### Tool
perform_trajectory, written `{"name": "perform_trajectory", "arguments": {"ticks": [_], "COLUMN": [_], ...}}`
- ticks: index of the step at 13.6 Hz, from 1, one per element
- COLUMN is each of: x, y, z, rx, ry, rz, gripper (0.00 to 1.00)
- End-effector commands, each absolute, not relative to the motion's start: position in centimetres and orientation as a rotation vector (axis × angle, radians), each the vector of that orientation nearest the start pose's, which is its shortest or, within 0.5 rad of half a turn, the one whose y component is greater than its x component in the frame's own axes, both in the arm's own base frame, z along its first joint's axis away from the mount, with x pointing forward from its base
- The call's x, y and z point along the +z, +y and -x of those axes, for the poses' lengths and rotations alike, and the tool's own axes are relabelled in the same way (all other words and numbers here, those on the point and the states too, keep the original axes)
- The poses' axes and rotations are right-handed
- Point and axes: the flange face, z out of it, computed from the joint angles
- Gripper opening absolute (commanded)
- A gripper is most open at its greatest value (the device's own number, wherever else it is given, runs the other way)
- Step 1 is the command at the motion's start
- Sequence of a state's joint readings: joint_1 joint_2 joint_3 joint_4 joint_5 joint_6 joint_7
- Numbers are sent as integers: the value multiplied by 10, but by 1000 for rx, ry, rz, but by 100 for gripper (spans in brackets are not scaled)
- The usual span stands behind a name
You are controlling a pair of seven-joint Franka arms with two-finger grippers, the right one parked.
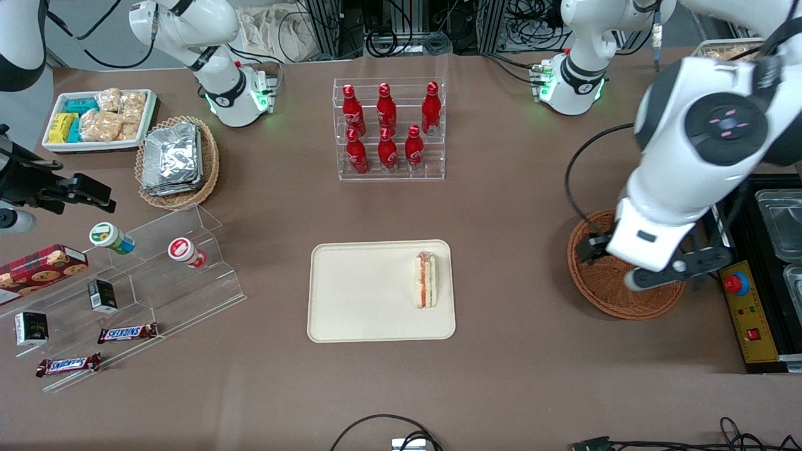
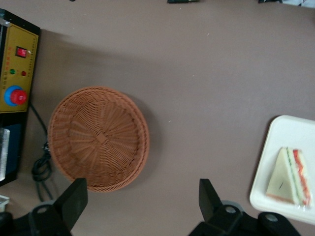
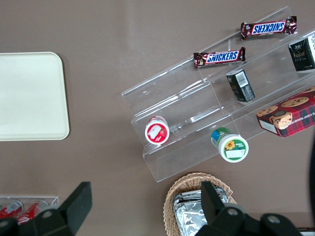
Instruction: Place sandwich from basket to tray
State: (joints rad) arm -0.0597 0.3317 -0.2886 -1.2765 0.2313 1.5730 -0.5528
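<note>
We note the sandwich (image 1: 427, 279) lying on the tray (image 1: 351, 294), at the tray end nearest the working arm, just inside the low rim and not touching it as far as we can tell. The basket (image 2: 98, 138) is empty in the wrist view: only bare reddish-brown weave shows across its whole floor. We judge the transfer itself done; what may be left is only for the arm to clear away and park. The tool (image 2: 140, 204) hangs above the worktop (image 1: 514, 376) over the basket region, its two fingers spread wide with nothing between them; in the front view the arm's body covers part of the basket. Orientation of the sandwich: in the front view it rests with its long axis running from the bottle rack (image 1: 390, 128) side toward the front camera, roughly parallel to the tray's short edges. The filling stripe, red and orange with a thin green line, faces up along that axis. In the wrist view the triangular bread face is visible, its pointed apex toward the tray's corner and the broad base away from it. Nothing else sits on the tray.
</note>
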Motion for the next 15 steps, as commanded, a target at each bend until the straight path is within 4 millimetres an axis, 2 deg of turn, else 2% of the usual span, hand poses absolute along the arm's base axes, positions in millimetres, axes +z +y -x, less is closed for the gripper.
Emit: {"name": "perform_trajectory", "arguments": {"ticks": [1, 2, 3, 5, 6, 9, 12, 14, 15], "x": [591, 596, 597, 605, 609, 624, 640, 652, 654], "y": [-152, -150, -134, -118, -103, -67, -48, -23, -18], "z": [-611, -609, -609, -604, -601, -584, -560, -547, -540], "rx": [-29, -32, -4, 21, 27, 19, -24, -36, -30], "ry": [-263, -255, -280, -165, -153, -121, 48, 113, 155], "rz": [3002, 3006, 3007, 3023, 3033, 3068, 3058, 3093, 3091], "gripper": [100, 100, 100, 100, 100, 100, 100, 100, 100]}}
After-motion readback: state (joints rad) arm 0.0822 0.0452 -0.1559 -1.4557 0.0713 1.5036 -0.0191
